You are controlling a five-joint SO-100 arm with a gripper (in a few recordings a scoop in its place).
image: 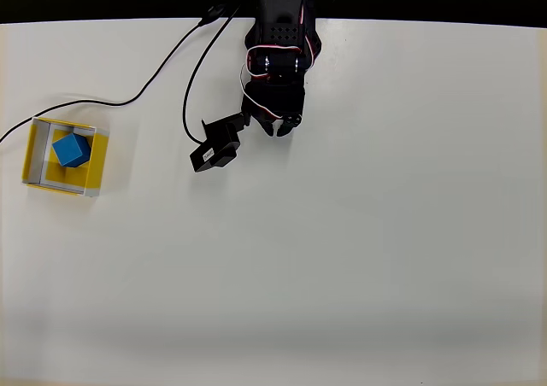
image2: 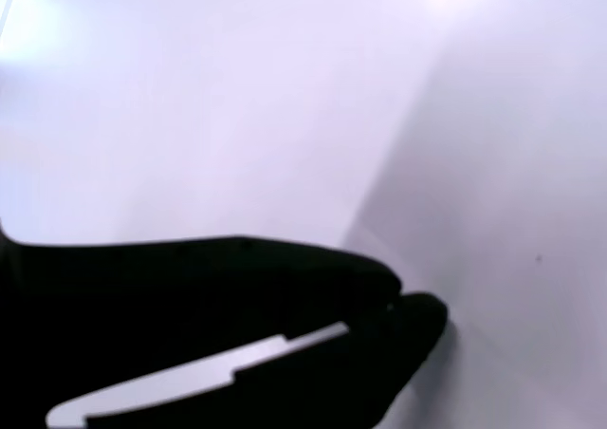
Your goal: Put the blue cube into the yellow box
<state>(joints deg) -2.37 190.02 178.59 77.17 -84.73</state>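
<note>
From above, the blue cube [image: 71, 150] sits inside the yellow box [image: 38, 151], at the far left of the white table [image: 342, 258]. The cube is a bright, plain blue with matte faces and no marking, and it is turned a little, so its edges do not run along the walls of the box. It fills about half of the box's width. The box is square and open on top, with yellow walls and floor and pale, whitish rims; it also lies slightly turned against the table edge.

The black arm [image: 278, 44] reaches in from the top middle, well apart from the box. Its gripper [image: 282, 130] points down at the bare table and holds nothing. In the wrist view the gripper [image2: 394, 306] shows two dark fingertips [image2: 417, 315] meeting at the tips, so the jaws are together, close over the white surface. A small black camera block [image: 215, 147] sticks out to the left of the gripper in the overhead view. Thin black cables [image: 162, 70] run from the arm across the table toward the left edge, passing just above the box
</note>
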